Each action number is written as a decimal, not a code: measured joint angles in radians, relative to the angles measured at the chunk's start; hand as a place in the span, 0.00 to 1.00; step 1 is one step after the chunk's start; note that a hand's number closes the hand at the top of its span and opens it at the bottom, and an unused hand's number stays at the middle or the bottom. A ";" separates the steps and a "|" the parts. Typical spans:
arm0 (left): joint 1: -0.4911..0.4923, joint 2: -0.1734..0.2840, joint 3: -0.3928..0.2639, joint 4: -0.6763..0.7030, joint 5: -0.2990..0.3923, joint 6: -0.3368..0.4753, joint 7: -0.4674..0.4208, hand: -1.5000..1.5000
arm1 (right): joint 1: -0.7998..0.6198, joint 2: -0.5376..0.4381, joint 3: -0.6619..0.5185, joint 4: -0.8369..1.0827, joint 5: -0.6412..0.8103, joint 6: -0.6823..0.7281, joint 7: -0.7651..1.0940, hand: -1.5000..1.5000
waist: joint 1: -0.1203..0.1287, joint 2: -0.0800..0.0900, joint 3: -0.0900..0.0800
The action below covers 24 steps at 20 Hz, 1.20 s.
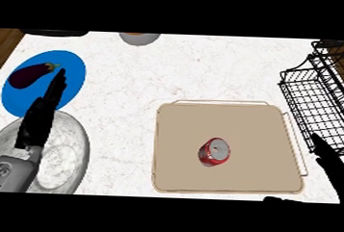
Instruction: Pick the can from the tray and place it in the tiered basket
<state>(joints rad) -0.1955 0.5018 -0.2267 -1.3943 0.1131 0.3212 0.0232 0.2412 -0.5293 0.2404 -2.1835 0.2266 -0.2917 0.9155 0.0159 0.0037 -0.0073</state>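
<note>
The red can (215, 152) lies on the beige tray (180, 176), a little left of the tray's middle, tipped so its silver top faces up toward the view. Nothing touches it. The tray sits on the white marbled counter (205, 71), its thin wire handle showing along the far edge.

The right hand (330, 164) comes in at the lower right, just past the tray's right edge and near the can but apart from it. Its fingers are extended and spread wide, with the thumb (285, 201) reaching out low along the tray's near corner; it holds nothing.

Beyond that hand, at the right edge, stands the black wire tiered basket (314, 106), close beside the tray's far right corner.

On the far left, the left hand (41, 116) rests with straight fingers pointing up, lying over a clear glass plate (74, 148) and reaching onto a blue plate (73, 68). An eggplant (30, 74) lies on the blue plate, beside the fingertips. A grey bowl (140, 38) shows at the top edge.
</note>
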 measured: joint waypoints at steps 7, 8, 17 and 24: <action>-0.013 -0.005 0.011 -0.003 -0.006 -0.017 0.015 0.50 | -0.256 0.015 0.049 0.034 0.019 0.096 0.248 0.00 | 0.011 0.000 0.003; -0.008 -0.009 0.010 -0.003 -0.008 -0.017 0.007 0.50 | -0.287 0.027 0.060 0.057 0.020 0.102 0.262 0.00 | 0.014 0.001 0.003; 0.006 -0.016 0.018 -0.010 -0.022 -0.023 0.010 0.50 | -0.441 0.120 0.128 0.246 0.007 0.148 0.324 0.00 | 0.008 -0.002 0.004; 0.014 -0.013 0.039 -0.013 -0.028 -0.031 0.022 0.50 | -0.470 0.174 0.170 0.317 0.034 0.175 0.328 0.00 | -0.006 -0.005 0.005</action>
<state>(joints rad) -0.1814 0.4889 -0.1878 -1.4075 0.0850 0.2900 0.0455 -0.2285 -0.3554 0.4103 -1.8664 0.2605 -0.1165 1.2434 0.0095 -0.0012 -0.0025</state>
